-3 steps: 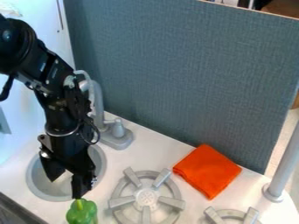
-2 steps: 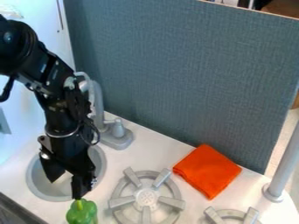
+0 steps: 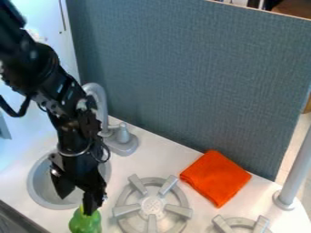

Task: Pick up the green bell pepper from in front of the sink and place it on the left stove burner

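The gripper hangs over the front right part of the sink, its two fingers apart. Its right-hand fingertip overlaps the top of a green bell pepper at the bottom edge of the view; I cannot tell whether they touch. The pepper's stem is mostly hidden behind that finger. Nothing is seen held between the fingers.
The round grey sink lies under the arm, with a grey faucet behind it. Right of the pepper is a burner; an orange cloth lies behind it. A grey post stands at right.
The arm and gripper have shifted right and a little lower in the view, so a fingertip now covers the pepper's top. The pepper and cloth have not moved.
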`<state>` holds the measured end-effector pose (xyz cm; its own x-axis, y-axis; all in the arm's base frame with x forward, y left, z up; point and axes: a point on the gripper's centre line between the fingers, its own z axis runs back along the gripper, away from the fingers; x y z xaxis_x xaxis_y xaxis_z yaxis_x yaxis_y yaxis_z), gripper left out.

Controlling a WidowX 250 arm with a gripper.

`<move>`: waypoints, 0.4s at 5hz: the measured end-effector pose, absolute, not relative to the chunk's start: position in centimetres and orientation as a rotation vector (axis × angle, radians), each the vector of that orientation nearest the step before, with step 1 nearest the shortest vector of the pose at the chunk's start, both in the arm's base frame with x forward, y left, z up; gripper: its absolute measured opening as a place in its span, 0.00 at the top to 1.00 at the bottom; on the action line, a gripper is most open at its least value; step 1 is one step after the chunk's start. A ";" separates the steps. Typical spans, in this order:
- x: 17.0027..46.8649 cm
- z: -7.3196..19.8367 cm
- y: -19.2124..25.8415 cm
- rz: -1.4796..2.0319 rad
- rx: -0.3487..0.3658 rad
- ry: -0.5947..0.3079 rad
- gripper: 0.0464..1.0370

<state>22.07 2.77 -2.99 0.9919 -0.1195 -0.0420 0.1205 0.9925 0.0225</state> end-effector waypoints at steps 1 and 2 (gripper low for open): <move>22.2 -5.0 2.6 -0.128 0.069 0.104 0.03; 22.0 -5.8 3.0 -0.120 0.117 0.140 0.03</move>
<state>21.97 3.04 -5.78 0.9831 -0.1105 -0.1457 0.1268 0.9861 0.1077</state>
